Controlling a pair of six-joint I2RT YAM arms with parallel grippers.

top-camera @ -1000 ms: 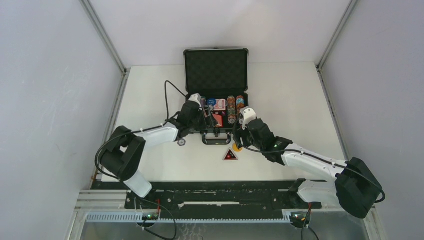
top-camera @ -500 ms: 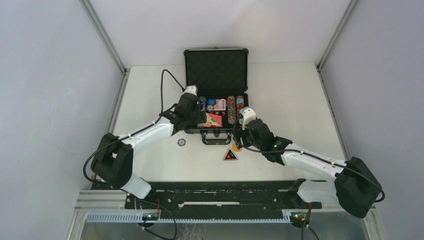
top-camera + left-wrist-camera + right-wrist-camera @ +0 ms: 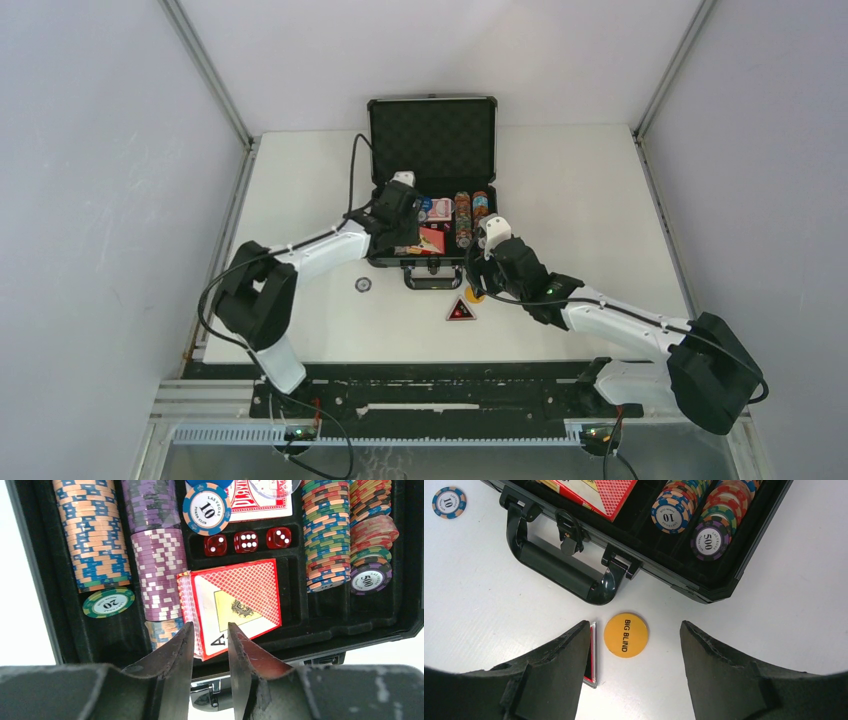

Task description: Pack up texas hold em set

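A white counter (image 3: 600, 200) is seen from above. An open black briefcase (image 3: 432, 140) is set at the middle of its far edge, with the foam-lined lid upright.

The left claw (image 3: 210, 627) is held over the near left part of the case. Its fingers are drawn to a narrow gap above the near corner of a red card box (image 3: 235, 602); whether the box is pinched cannot be told. The box is lodged tilted in the middle compartment.

The right claw (image 3: 634, 625) is spread wide and empty. It is poised over a yellow dealer button (image 3: 625, 635) laid on the counter just in front of the case's near edge, beside the handle (image 3: 559, 565).

Chip stacks (image 3: 100, 535) are packed in rows on both sides of the box, and three red dice (image 3: 247, 541) are seated in a slot beyond it. One loose chip (image 3: 449, 502) is seen on the counter off the case's near left corner.

The tilted box is judged the main risk. If pressed off-centre, it may be jammed against the purple stack (image 3: 160, 565) or chips may be knocked out of line, and the lid would then be kept from closing. The thin button may be skidded across the smooth counter rather than lifted.

"BIG BLIND" is printed on the button. "10" and "LAS VEGAS" are read on the loose chip. "20" (image 3: 108, 602) and "500" (image 3: 370, 577) are read on chips at the row ends, and a letter "A" is shown on the box.
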